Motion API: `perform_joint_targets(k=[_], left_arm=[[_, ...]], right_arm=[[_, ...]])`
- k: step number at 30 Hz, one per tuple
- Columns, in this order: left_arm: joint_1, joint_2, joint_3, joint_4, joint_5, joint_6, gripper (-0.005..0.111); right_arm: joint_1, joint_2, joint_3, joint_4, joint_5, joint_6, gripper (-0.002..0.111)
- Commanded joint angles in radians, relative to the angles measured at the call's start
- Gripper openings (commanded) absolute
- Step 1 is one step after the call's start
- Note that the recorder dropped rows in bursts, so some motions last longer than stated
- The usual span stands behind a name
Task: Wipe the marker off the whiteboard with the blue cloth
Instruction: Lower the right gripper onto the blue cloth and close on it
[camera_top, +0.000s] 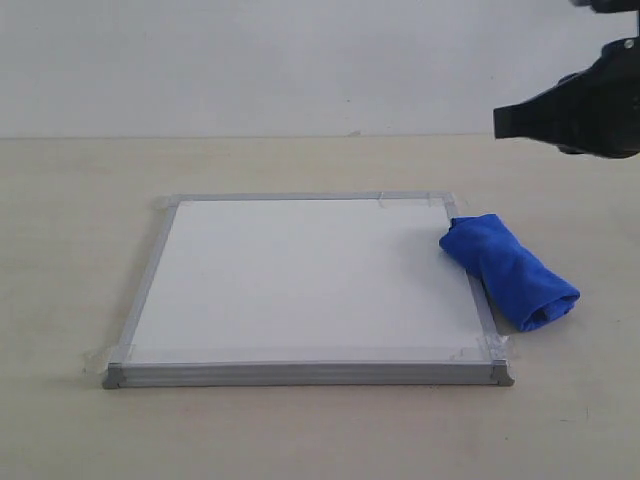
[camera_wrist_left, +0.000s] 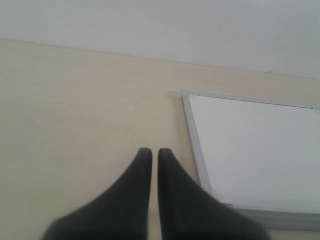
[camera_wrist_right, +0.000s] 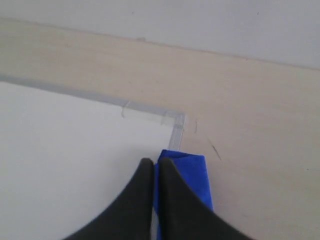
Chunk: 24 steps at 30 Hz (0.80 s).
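Board lies flat on the table. The rolled cloth rests against the board's right frame in the exterior view, towards the far corner. Right gripper is raised over the cloth, fingers together, empty. Left gripper is likewise closed and empty, over the table beside the board.

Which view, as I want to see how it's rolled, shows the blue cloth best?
The exterior view: the whole blue cloth shows, a rolled bundle at the whiteboard's right edge. The right wrist view shows only one end beyond the right hand; the left wrist view shows none of it.
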Motion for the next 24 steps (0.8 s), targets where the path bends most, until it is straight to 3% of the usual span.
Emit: perform_joint_targets(k=[1, 5, 7, 9, 13, 15, 17, 24], left_arm=[[0.003, -0.003, 0.003, -0.003, -0.003, -0.009, 0.004], [0.003, -0.003, 0.003, -0.003, -0.003, -0.009, 0.004], [0.003, -0.003, 0.003, -0.003, -0.003, -0.009, 0.004], [0.003, -0.003, 0.003, -0.003, -0.003, -0.009, 0.004], [0.003, -0.003, 0.003, -0.003, -0.003, -0.009, 0.004], [0.003, -0.003, 0.003, -0.003, -0.003, -0.009, 0.004], [0.003, -0.003, 0.003, -0.003, -0.005, -0.009, 0.004], [0.003, -0.003, 0.003, -0.003, -0.005, -0.009, 0.004]], right_arm=[[-0.001, 0.112, -0.088, -0.007, 0.109, -0.056, 0.000], [-0.040, 0.214, -0.211, -0.016, 0.327, -0.085, 0.000], [-0.061, 0.251, -0.262, -0.016, 0.418, -0.107, 0.007], [-0.068, 0.280, -0.302, -0.016, 0.484, -0.140, 0.020], [-0.068, 0.330, -0.313, -0.016, 0.522, -0.257, 0.070], [-0.068, 0.356, -0.313, -0.016, 0.508, -0.267, 0.088], [-0.068, 0.384, -0.313, -0.016, 0.485, -0.274, 0.090], [-0.068, 0.471, -0.269, -0.018, 0.356, -0.350, 0.082]])
